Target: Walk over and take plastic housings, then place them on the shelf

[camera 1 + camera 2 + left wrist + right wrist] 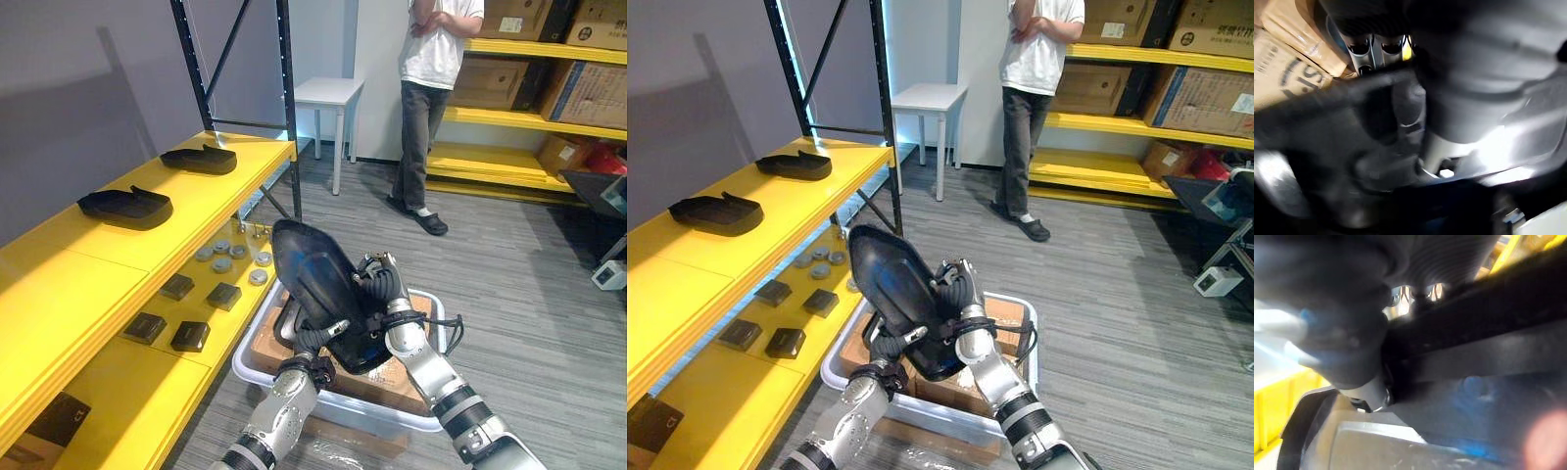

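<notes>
While both hands point(318, 343) point(380, 286) seemingly clasp one housing point(312, 269), two housings point(125, 207) point(199, 159) shelved

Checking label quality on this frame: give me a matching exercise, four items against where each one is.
Items:
1. black housing
2. grey discs
3. white bin
4. white table

Places:
a. on the lower yellow shelf
b. on the floor, under the housing
c. at the back, beside the person
d. in the left hand and right hand

Pairs: 1-d, 2-a, 3-b, 4-c
</notes>
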